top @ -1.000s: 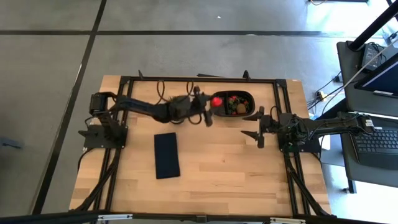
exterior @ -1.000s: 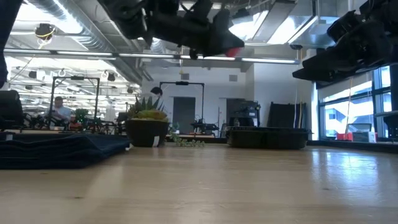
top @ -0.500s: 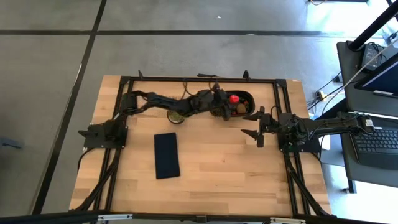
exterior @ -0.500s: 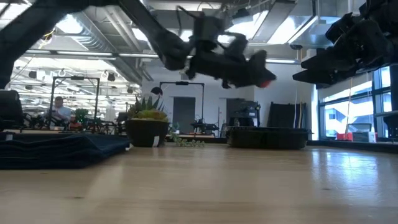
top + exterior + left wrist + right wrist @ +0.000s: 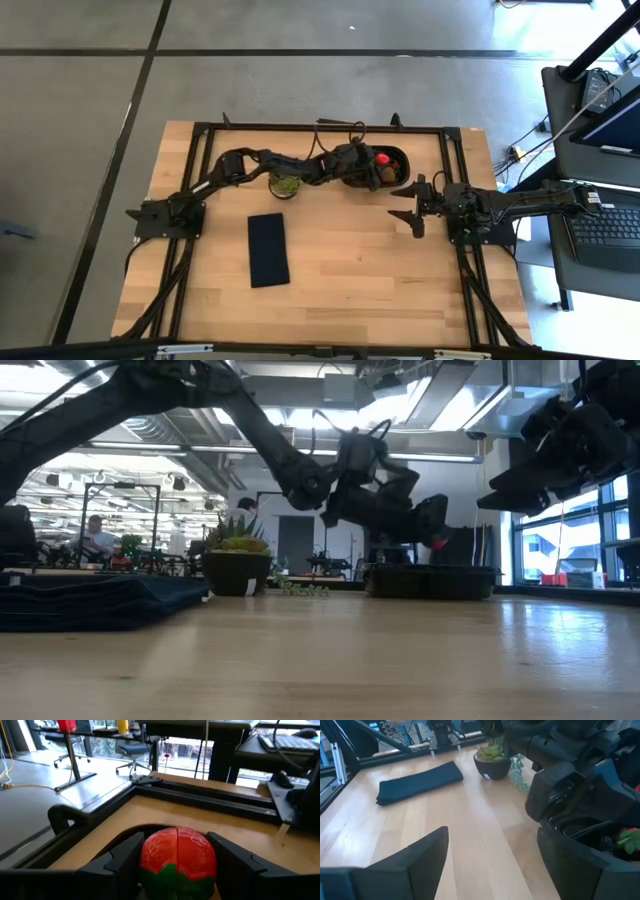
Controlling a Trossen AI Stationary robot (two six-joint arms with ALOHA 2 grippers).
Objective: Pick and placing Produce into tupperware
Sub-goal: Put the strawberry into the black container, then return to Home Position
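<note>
- A red, strawberry-like plastic fruit [image 5: 178,859] is being clamped between the fingers of the left gripper [image 5: 376,162], directly over the black oval shallow plastic container [image 5: 394,155] at the far side of the wooden surface [image 5: 340,270].
- More produce [image 5: 388,174] is being held inside that container.
- The right gripper [image 5: 408,202] is being kept with fingers apart, just beside the container.
</note>
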